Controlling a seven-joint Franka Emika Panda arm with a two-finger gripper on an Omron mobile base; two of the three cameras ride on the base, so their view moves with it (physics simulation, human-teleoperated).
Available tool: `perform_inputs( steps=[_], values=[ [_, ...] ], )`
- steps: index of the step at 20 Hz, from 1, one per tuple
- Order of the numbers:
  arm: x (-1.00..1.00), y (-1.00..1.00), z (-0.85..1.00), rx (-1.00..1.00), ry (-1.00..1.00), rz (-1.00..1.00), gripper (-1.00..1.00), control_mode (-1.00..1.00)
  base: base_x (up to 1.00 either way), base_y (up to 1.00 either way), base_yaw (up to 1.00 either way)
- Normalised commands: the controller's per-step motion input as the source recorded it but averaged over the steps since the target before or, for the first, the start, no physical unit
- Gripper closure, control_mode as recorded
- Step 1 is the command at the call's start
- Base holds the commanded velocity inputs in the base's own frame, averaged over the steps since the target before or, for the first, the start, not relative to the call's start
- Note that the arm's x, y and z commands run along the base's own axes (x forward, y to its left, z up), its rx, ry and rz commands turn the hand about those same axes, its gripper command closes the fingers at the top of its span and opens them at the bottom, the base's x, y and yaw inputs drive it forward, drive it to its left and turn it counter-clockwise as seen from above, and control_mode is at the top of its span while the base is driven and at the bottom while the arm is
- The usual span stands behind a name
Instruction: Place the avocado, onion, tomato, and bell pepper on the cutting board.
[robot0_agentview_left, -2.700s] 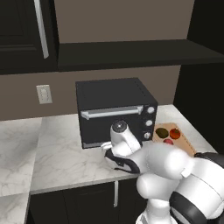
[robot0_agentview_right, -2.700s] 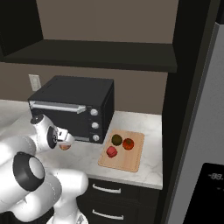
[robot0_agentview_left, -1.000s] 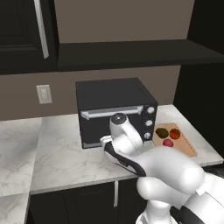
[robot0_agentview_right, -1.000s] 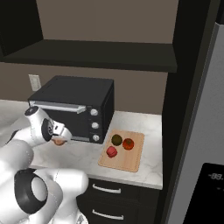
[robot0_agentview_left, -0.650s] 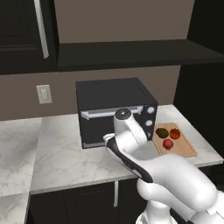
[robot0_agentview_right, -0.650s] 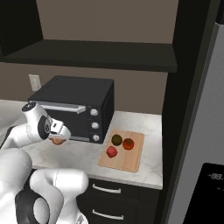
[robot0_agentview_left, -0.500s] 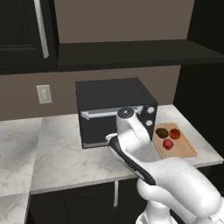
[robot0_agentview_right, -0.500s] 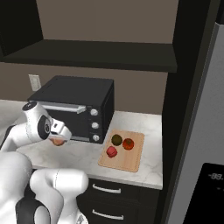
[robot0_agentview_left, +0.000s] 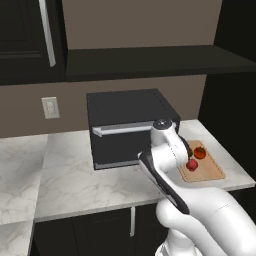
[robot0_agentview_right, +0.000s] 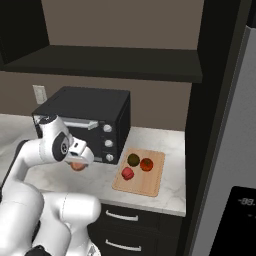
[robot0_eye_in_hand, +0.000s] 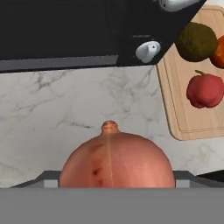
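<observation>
One thing is in the gripper (robot0_agentview_right: 77, 162): the onion (robot0_eye_in_hand: 116, 159), clamped between the jaws and carried above the marble worktop (robot0_eye_in_hand: 65, 105) in front of the toaster oven (robot0_agentview_right: 82, 120). Three pieces already sit on the cutting board (robot0_eye_in_hand: 186, 109), which lies toward the worktop's right end beside the oven: the avocado (robot0_eye_in_hand: 195, 41) near the board's back edge, the tomato (robot0_agentview_right: 146, 164) just beside it, and the bell pepper (robot0_eye_in_hand: 204, 90) nearer the front. To finish well, I would carry the onion across at this height to the bare front part of the board, lower it clear of the pepper, and release only once it rests, since a round onion may roll.
</observation>
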Motion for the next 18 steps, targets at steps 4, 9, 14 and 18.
perform_inputs(
  steps=[4,9,14,18],
  values=[
    [-0.05,-0.71,0.2,0.01,0.04,-0.04,1.0,-1.0,0.0,0.0,0.0],
    [-0.04,-0.75,0.17,0.0,0.0,-0.04,1.0,-1.0,0.0,0.0,0.0],
    [-0.03,-0.85,0.12,0.0,0.0,-0.03,1.0,-1.0,0.0,0.0,0.0],
    [-0.01,-0.73,0.01,0.01,0.0,-0.06,1.0,-1.0,0.0,0.0,0.0]
  ],
)
